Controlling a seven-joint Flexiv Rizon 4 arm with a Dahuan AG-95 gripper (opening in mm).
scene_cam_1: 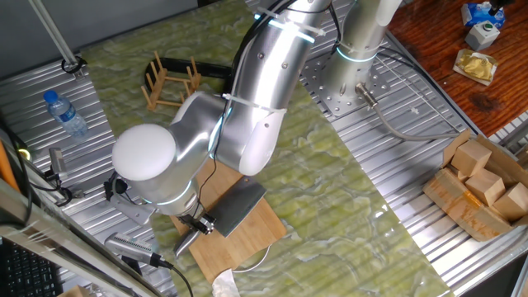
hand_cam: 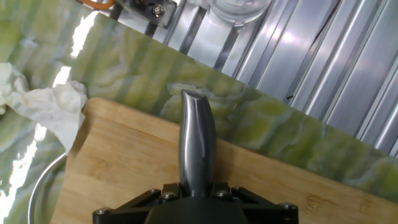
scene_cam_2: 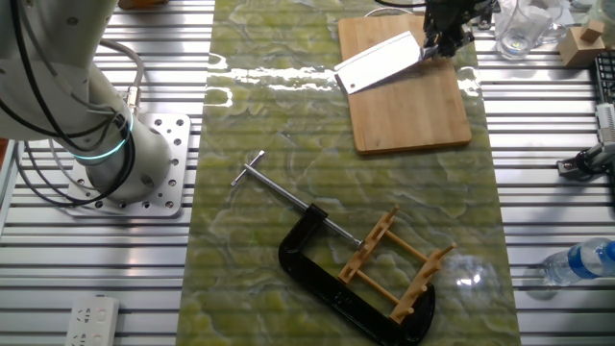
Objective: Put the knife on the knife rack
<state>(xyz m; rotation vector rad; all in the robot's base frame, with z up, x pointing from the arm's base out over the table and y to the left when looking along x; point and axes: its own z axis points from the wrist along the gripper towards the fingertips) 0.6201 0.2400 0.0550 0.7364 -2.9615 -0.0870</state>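
Observation:
The knife [scene_cam_1: 239, 206] is a cleaver with a broad grey blade [scene_cam_2: 378, 63] and a slim silver handle [hand_cam: 198, 140]. Its blade lies over the bamboo cutting board [scene_cam_1: 252, 243], and I cannot tell whether it rests on the wood or hangs just above it. My gripper [scene_cam_1: 200, 223] is shut on the handle, whose end sticks out past the fingers in the hand view. The knife rack [scene_cam_2: 399, 264], light wood with upright pegs, stands far from the knife at the other end of the green mat [scene_cam_1: 169, 82].
A black C-clamp [scene_cam_2: 317, 274] with a steel bar lies against the rack. A water bottle [scene_cam_1: 66, 114] stands on the slats. A box of wooden blocks [scene_cam_1: 483, 186] sits at the right. Crumpled white tissue [hand_cam: 43, 106] and a metal rim lie beside the board.

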